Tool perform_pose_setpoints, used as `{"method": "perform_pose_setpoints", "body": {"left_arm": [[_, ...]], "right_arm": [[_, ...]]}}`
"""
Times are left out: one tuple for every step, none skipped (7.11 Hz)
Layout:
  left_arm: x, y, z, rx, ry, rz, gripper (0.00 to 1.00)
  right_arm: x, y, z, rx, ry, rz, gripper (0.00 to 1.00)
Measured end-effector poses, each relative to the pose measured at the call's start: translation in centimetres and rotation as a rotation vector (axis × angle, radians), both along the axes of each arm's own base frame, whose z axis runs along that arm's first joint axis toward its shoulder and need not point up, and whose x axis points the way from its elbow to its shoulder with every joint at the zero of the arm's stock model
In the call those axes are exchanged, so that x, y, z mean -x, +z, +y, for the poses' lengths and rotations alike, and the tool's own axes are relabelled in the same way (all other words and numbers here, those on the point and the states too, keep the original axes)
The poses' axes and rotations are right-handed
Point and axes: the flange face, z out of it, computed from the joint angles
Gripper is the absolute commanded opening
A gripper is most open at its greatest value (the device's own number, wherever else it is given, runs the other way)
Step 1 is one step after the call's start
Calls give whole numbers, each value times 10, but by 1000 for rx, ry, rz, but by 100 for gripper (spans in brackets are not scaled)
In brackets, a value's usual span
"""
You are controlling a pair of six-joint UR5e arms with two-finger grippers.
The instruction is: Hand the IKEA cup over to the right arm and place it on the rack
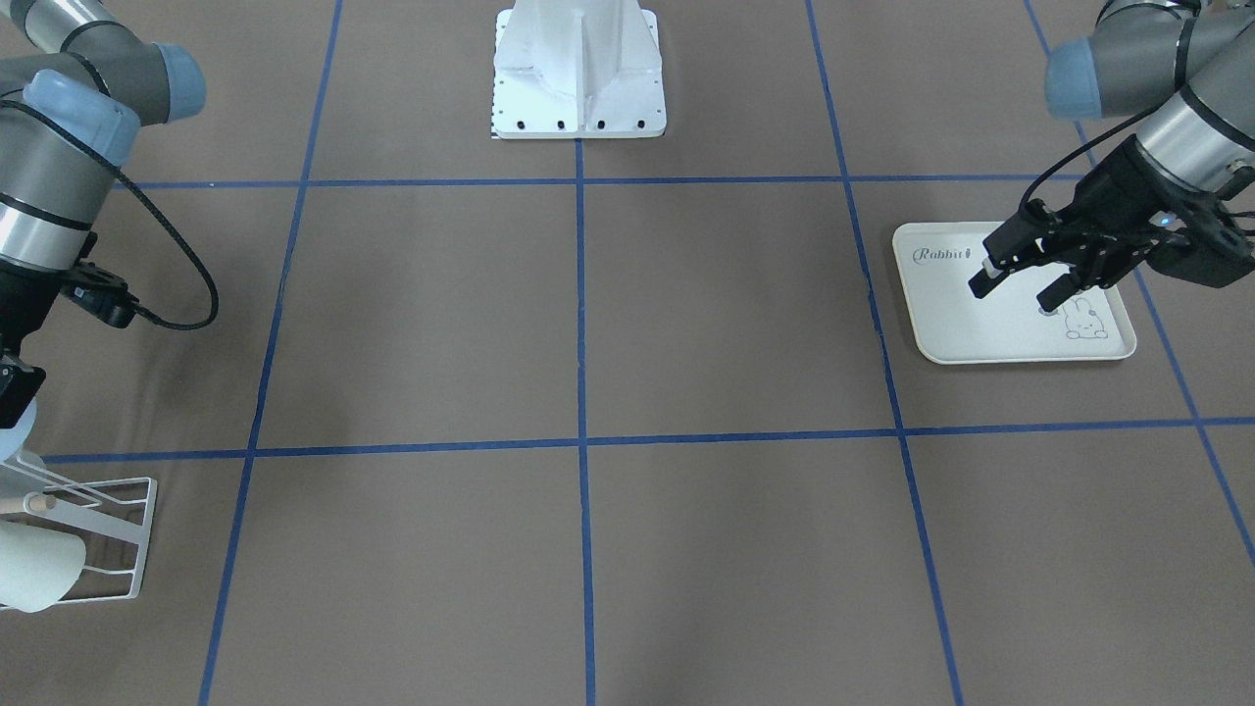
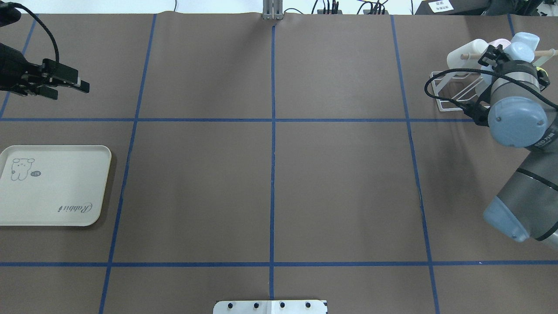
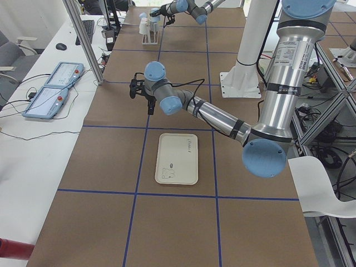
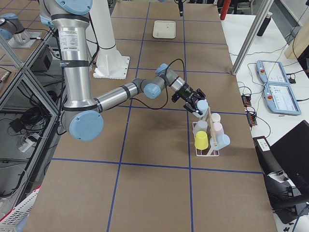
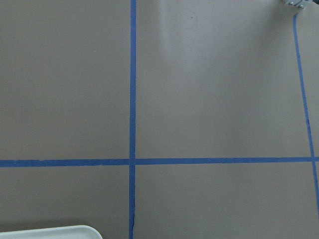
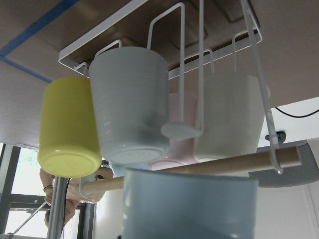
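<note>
The cup [image 6: 189, 204], pale blue, fills the bottom of the right wrist view, close against the wooden dowel [image 6: 234, 164] of the rack [image 6: 99, 42]. In the side view it sits at the top near end of the rack, right at the tip of the right gripper [image 4: 194, 103]. The fingers pinch the cup.

It looks like thin moulded plastic. I judge it light, stiff and hard to break, but smooth enough to slide out of a weak pinch. The wall tapers, so a hold across the wall seems best, with the mouth left free for a prong. No maker's mark can be read on it.

Five more cups hang on the rack beyond it. They are a yellow cup [image 6: 67, 124], another pale blue cup, a pale grey cup [image 6: 132, 104] with faint rings, a cream cup [image 6: 232, 114], and a pink cup [image 6: 172, 149] half hidden between the last two. None shows any writing.

The rack stands near a long edge of the brown table [image 2: 340, 183], which is crossed by blue tape lines. Well apart, on the far side, the left gripper [image 1: 1017, 292] hangs with its fingers spread and nothing in them. Below it lies a cream tray [image 1: 966, 338] with the word "Rabbit" in script and a small line-drawn rabbit.
</note>
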Motion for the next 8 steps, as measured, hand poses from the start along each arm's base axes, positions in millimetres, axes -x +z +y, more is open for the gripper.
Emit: {"method": "perform_pose_setpoints", "body": {"left_arm": [[0,-1,0,-1,0,0,100],[0,-1,0,-2,-1,0,100],[0,-1,0,-3,-2,0,100],[0,-1,0,-4,-2,-1,100],[0,-1,0,-4,-3,-1,100],[-1,-1,0,-4,-2,-1,100],[-1,-1,0,-4,-2,-1,100],[-1,-1,0,-4,-1,-2,100]], "right_arm": [[5,4,0,0,-1,9,53],[9,8,-1,2,-2,11,53],[13,10,-2,3,0,9,53],[17,14,-3,7,1,7,54],[21,18,-4,10,2,7,58],[24,20,-4,14,1,8,75],[27,23,-4,18,-2,11,100],[31,25,-5,21,-8,14,100]]}}
